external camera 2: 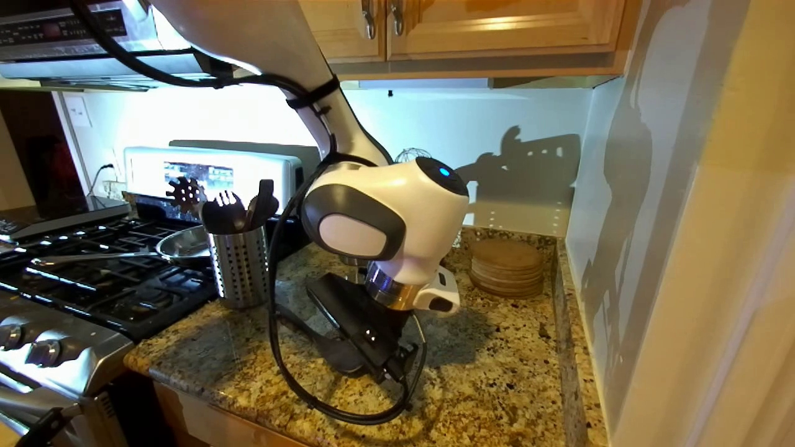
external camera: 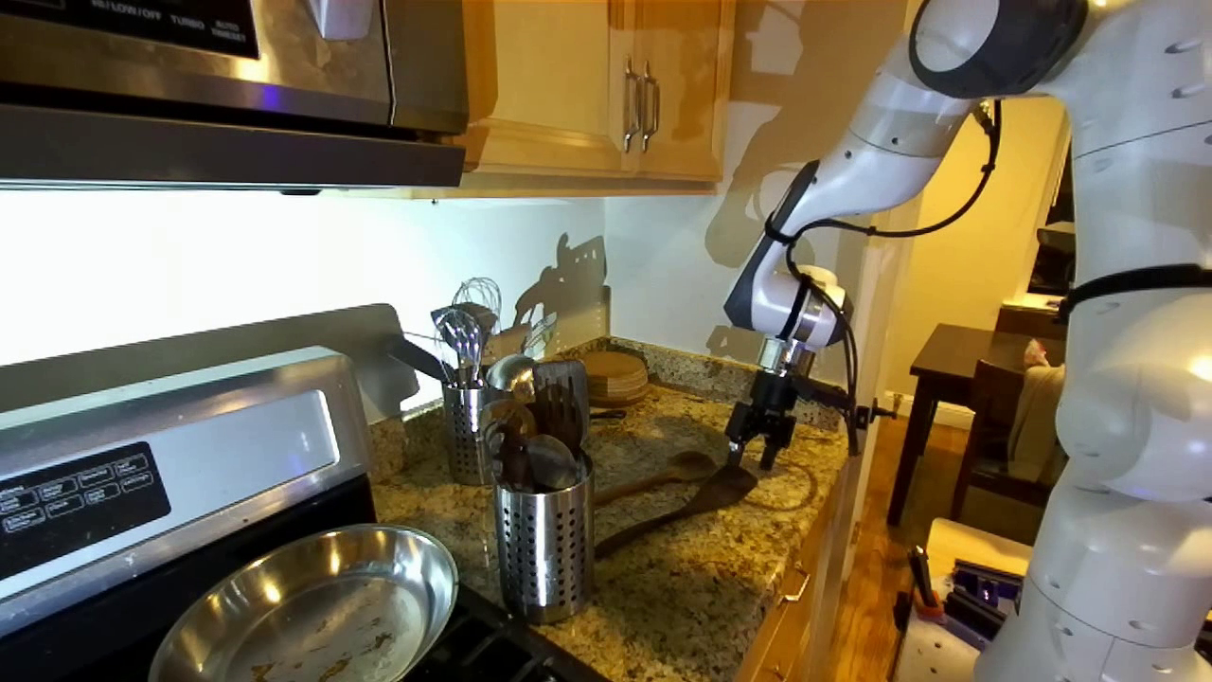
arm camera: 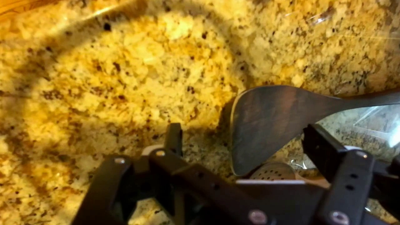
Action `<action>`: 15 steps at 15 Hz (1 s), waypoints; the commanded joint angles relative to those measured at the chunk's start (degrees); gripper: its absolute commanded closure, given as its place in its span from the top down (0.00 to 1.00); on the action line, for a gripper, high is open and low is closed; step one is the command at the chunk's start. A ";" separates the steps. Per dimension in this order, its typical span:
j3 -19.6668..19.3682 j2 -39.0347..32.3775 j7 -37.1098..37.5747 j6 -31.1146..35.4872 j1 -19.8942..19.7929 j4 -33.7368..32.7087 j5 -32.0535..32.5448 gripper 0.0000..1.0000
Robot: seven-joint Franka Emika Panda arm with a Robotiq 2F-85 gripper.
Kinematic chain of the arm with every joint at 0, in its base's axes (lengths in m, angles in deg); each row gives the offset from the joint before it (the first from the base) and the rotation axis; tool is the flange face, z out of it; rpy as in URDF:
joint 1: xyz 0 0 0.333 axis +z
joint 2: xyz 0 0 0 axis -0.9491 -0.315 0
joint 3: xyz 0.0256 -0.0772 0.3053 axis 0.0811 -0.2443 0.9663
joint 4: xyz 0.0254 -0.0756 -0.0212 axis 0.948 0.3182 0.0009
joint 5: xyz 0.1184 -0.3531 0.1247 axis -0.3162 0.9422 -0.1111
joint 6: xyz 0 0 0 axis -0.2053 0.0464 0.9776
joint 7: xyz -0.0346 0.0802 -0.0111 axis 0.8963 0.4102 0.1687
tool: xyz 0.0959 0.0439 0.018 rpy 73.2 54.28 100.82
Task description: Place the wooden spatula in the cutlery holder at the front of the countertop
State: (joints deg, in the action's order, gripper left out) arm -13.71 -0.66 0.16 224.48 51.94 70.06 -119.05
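Note:
The wooden spatula (arm camera: 272, 122) lies on the granite countertop, its dark flat head toward the gripper and its slim handle (external camera: 644, 532) running toward the stove side. In the wrist view my gripper (arm camera: 243, 136) stands open, its fingertips on either side of the spatula head, nothing gripped. An exterior view puts the gripper (external camera: 752, 461) just over the head; whether it touches cannot be told. The cutlery holder (external camera: 546, 545), a shiny perforated steel cylinder filled with dark utensils, stands upright beside the stove. The spatula head (external camera 2: 341, 357) is partly covered by the arm in an exterior view.
A wooden spoon with small holes (arm camera: 272, 171) lies alongside the spatula. Behind stand another steel holder (external camera: 464, 440) with whisks and a stack of round wooden boards (external camera 2: 506, 267). A steel pan (external camera: 331, 606) sits on the stove. Cabinets (external camera: 559, 85) hang above the counter.

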 commanded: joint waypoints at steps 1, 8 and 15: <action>2.27 -1.60 -2.87 -0.62 -2.21 -0.89 -2.87 1.00; 3.85 -2.08 -4.52 -1.24 -2.58 -1.10 -4.01 1.00; 4.28 -3.01 -10.80 -4.51 -2.87 -2.30 -9.33 1.00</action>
State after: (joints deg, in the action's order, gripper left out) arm -10.18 -2.64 -7.03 222.72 50.91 69.07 -125.64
